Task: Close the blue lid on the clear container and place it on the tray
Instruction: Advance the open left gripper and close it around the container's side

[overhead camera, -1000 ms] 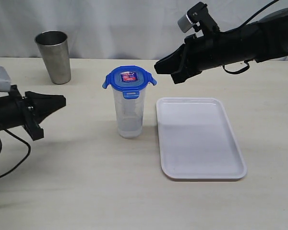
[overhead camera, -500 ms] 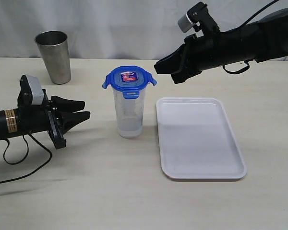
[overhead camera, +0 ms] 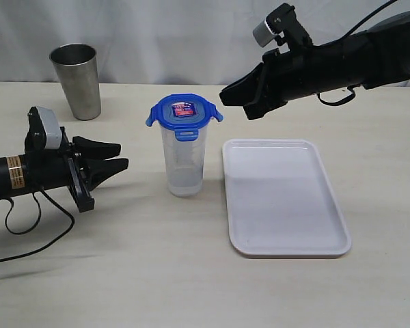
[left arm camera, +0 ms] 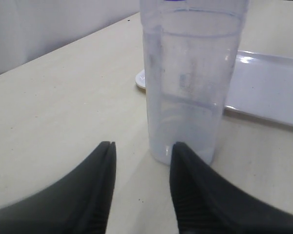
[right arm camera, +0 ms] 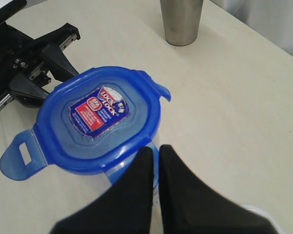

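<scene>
Tabletop [overhead camera: 157,273] of pale cream colour carries everything. On its right part lies the tray [overhead camera: 287,251], white and flat, with nothing on it. The right gripper [overhead camera: 225,96] hangs in the air above the far left corner of the tray. It points toward the container top, and its jaws are pressed together with nothing between them. Its tips are very near the right flap of the lid; whether they touch it I cannot tell. The left gripper [overhead camera: 121,155] lies low over the table at the left side. Its jaws are parted and hold nothing, and they point at the clear container [overhead camera: 184,164] with some free table between. This container stands upright on the table, just beside the left edge of the tray and not on it. A steel cup [overhead camera: 77,80] stands well apart at the far left. The blue lid [overhead camera: 184,113] sits on top of the container, and its two side flaps stick outward. A small red-and-white sticker [overhead camera: 184,108] is in the middle of the lid.
</scene>
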`<act>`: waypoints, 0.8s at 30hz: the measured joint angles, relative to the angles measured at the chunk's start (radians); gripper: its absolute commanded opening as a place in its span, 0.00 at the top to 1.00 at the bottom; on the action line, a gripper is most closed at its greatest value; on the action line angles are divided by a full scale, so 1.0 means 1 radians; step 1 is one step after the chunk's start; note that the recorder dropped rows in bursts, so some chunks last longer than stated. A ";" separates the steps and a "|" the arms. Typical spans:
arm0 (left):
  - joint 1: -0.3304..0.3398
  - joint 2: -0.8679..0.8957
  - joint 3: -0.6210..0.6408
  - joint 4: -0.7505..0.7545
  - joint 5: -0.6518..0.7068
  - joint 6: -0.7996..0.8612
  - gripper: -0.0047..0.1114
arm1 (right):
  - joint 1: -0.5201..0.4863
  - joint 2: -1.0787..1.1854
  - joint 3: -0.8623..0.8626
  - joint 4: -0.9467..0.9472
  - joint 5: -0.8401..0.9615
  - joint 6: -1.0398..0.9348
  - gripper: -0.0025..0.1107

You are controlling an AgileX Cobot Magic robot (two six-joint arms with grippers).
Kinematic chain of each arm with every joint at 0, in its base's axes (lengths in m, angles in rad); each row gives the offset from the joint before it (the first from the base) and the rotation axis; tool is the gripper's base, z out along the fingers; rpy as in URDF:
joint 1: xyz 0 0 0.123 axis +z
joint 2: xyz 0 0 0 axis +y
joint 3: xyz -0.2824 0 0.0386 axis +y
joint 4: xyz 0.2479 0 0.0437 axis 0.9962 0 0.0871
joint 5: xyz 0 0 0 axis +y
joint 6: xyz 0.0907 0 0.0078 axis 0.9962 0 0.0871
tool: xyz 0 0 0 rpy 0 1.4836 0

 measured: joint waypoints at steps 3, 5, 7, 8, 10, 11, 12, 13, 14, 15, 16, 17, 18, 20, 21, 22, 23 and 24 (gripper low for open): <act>0.000 0.000 0.000 0.000 -0.002 0.001 0.65 | 0.000 0.000 0.000 0.000 0.000 0.000 0.94; 0.000 0.000 0.000 0.000 -0.002 0.001 0.65 | 0.000 0.000 0.000 0.000 0.000 0.000 0.94; 0.000 0.000 0.000 0.004 -0.002 0.001 0.65 | 0.000 0.000 0.000 0.000 0.000 0.000 0.94; 0.000 0.000 0.000 0.007 -0.002 0.001 0.65 | 0.000 0.000 0.000 0.000 0.000 0.000 0.94; 0.000 0.000 0.000 0.007 -0.002 0.001 0.65 | 0.000 0.000 0.000 0.000 0.000 0.000 0.94; 0.000 0.000 0.000 0.007 -0.002 -0.001 0.65 | 0.000 0.000 0.000 0.000 0.000 0.000 0.94; 0.000 0.000 0.000 0.007 -0.002 -0.001 0.65 | 0.000 0.000 0.000 0.000 0.000 0.000 0.94; 0.000 0.000 0.000 0.007 -0.002 -0.001 0.65 | 0.000 0.000 0.000 0.000 0.000 0.000 0.94; 0.000 0.000 0.000 0.007 -0.002 -0.001 0.65 | 0.000 0.000 0.000 0.000 0.000 0.000 0.94; 0.000 0.000 0.000 0.007 -0.002 -0.001 0.65 | 0.000 0.000 0.000 0.000 0.000 0.000 0.94; 0.000 0.000 0.000 0.008 -0.002 -0.001 0.65 | 0.000 0.000 0.000 0.000 0.000 0.000 0.94; 0.000 0.000 0.000 0.010 -0.002 -0.001 0.65 | 0.000 0.000 0.000 0.000 0.000 0.000 0.94; 0.000 0.000 0.000 0.011 -0.002 -0.001 0.64 | 0.000 0.000 0.000 0.000 0.000 0.000 0.94; 0.000 0.000 0.000 0.018 -0.002 -0.006 0.63 | 0.000 0.000 0.000 0.000 0.000 0.000 0.94; 0.000 0.000 0.000 0.019 -0.002 -0.015 0.60 | 0.000 0.000 0.000 0.000 0.000 0.000 0.94; 0.000 0.000 0.000 0.019 -0.002 -0.017 0.54 | 0.000 0.000 0.000 -0.002 0.000 0.000 0.94; 0.000 0.000 0.000 0.019 -0.002 -0.021 0.47 | 0.000 0.000 0.000 -0.002 0.000 0.000 0.94; 0.000 0.000 0.000 0.019 -0.002 -0.021 0.40 | 0.000 0.000 0.000 -0.002 0.000 0.000 0.94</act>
